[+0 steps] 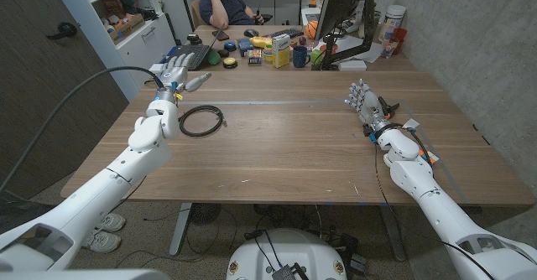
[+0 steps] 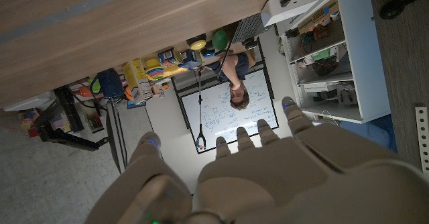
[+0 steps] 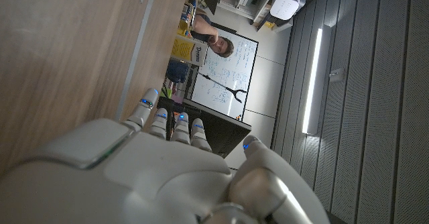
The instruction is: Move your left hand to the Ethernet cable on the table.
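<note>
On the wooden table (image 1: 294, 137), nearest the robot, the coiled black Ethernet cable (image 1: 200, 120) lies just beside the left hand's wrist, nearer the robot than its fingers, not touched. Left hand (image 1: 176, 72) hovers past the coil, fingers spread, holding nothing; right hand (image 1: 364, 101) stands well apart across the table, fingers apart and empty. Between the hands, a pale line (image 1: 277, 102) crosses the wood. Farther off, the table's back edge is crowded with boxes, a mug (image 1: 299, 57) and a monitor (image 1: 340, 12); their labels are too small to read. A seated person (image 1: 225, 3) is behind, with white shelves (image 1: 126, 16) to the side.
</note>
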